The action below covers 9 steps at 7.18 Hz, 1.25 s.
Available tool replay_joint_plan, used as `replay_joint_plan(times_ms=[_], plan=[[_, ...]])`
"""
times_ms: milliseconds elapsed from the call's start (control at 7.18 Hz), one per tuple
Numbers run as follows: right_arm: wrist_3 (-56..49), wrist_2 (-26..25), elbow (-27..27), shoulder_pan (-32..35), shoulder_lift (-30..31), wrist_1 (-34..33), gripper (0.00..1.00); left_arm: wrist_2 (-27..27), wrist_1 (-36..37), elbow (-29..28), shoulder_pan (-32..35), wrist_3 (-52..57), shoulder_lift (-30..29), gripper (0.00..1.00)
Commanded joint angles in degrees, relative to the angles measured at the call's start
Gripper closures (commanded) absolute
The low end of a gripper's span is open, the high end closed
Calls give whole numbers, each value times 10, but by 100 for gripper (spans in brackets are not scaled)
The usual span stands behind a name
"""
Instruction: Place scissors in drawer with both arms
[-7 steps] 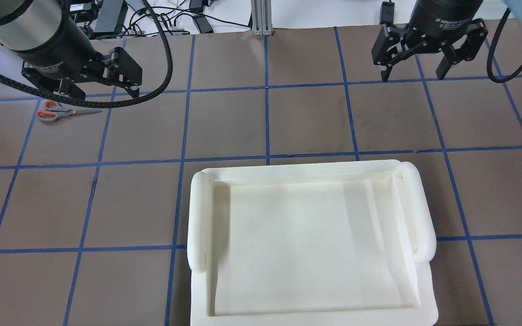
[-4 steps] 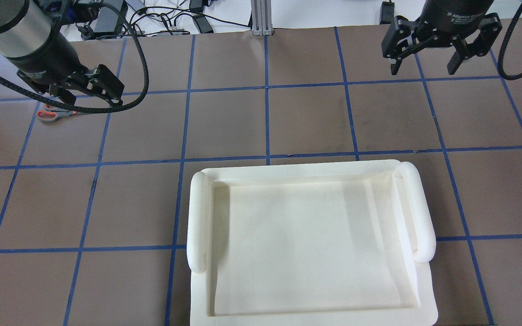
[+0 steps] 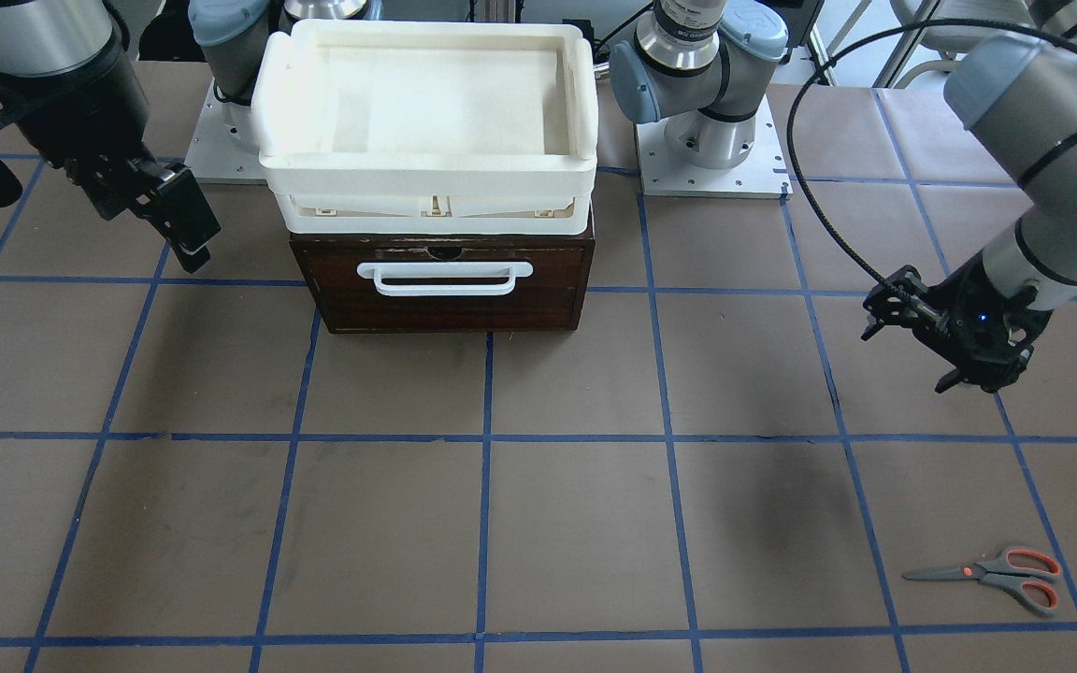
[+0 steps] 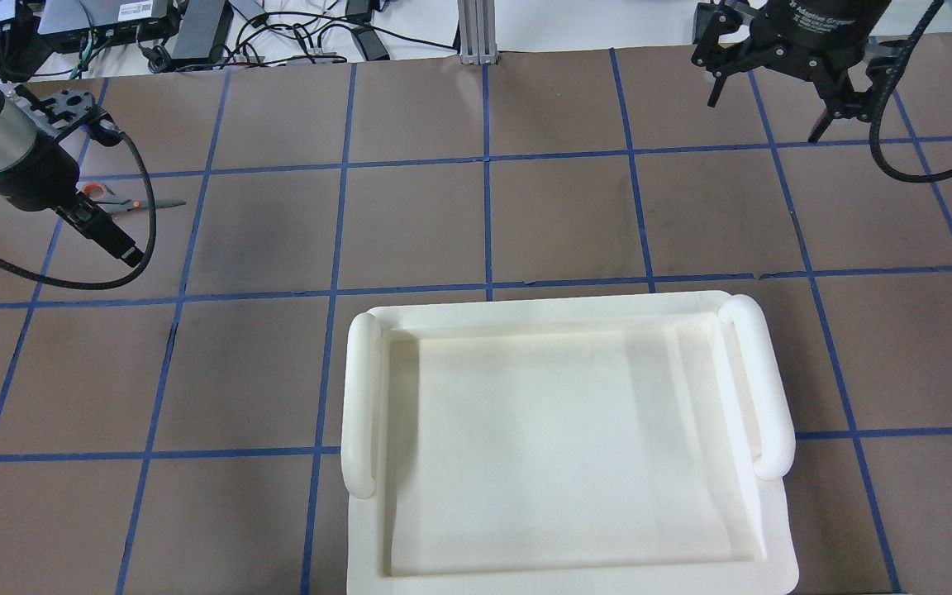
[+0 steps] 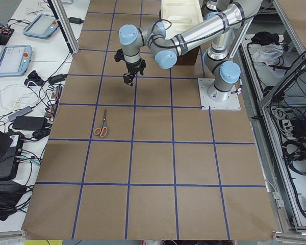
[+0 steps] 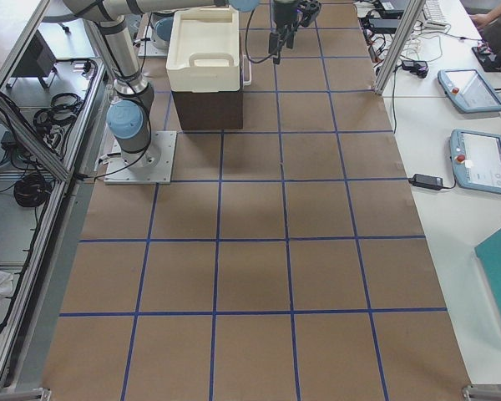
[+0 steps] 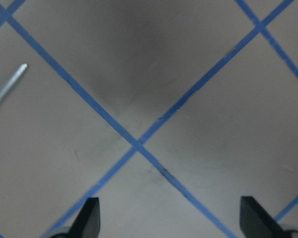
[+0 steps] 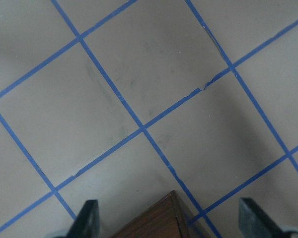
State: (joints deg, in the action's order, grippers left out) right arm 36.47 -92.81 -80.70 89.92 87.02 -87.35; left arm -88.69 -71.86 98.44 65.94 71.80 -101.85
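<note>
Left gripper (image 3: pixel 973 372) has swung round in the last 1 second. It was squared up well away from the scissors, and now it's twisted and sits on the robot's side of them, fingers wide apart and holding nothing. The scissors (image 3: pixel 992 572) haven't budged: flat on the table at the far left, well apart from the drawer. The left wrist view only catches a blade tip at its edge. So no grab yet, and to me it looks like a re-aim.

Right gripper (image 4: pixel 763 111) has stayed near the far edge of the overhead view. It's also spread open and empty, near the drawer's right front corner. The drawer (image 3: pixel 548 290) is shut, with its white bar handle (image 3: pixel 445 278) untouched and a cream tray (image 3: pixel 426 178) sitting on top. My read is that all 2 jobs, opening it and the pickup, are still to do.
</note>
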Motion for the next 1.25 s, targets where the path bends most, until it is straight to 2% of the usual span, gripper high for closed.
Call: replay_joint_plan(times_ms=[0,418,696,1114], plan=[[149,3,0,44,-12,-14,0,-3,146,-25,-12,252,-98,0],[304,-1,0,120,-55,-26,0,4,147,-160,-26,445,-217,0],[400,7,0,154,-97,-27,0,14,160,-186,-52,496,-267,0],[487,59,0,164,-134,-20,0,8,159,-207,-56,523,-304,2]])
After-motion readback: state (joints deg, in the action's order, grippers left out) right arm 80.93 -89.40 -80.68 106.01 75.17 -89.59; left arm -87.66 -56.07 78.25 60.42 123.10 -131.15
